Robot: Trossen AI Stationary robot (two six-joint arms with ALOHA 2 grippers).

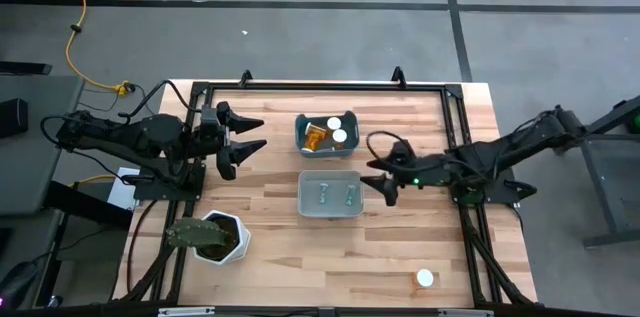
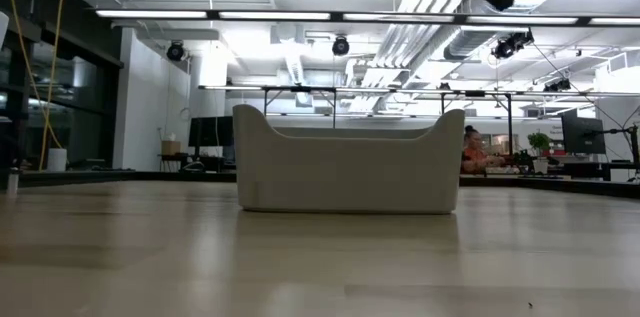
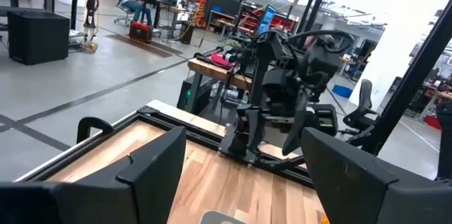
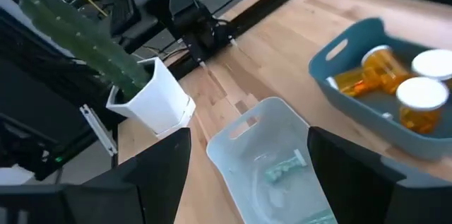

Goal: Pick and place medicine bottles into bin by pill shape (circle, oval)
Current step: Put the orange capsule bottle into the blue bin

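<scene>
Orange medicine bottles [image 1: 318, 137] [image 4: 381, 65] with white caps lie in a blue bin [image 1: 327, 134] at the table's far middle. Two greenish bottles [image 1: 323, 193] [image 4: 286, 167] lie in a pale translucent bin [image 1: 330, 207] nearer the middle. One white-capped bottle [image 1: 425, 278] stands alone near the front right. My right gripper [image 1: 380, 179] [image 4: 248, 136] hangs open above the table just right of the pale bin, holding nothing. My left gripper [image 1: 245, 142] [image 3: 244, 146] stands open at the left, level, left of the blue bin.
A white hexagonal pot [image 1: 228, 240] [image 4: 152, 104] with a green cactus stands at the front left. A black frame rail [image 1: 320, 85] runs along the table's edges. Bare wood lies between the pale bin and the front edge. The pale bin [image 2: 350, 162] fills the middle of the low view.
</scene>
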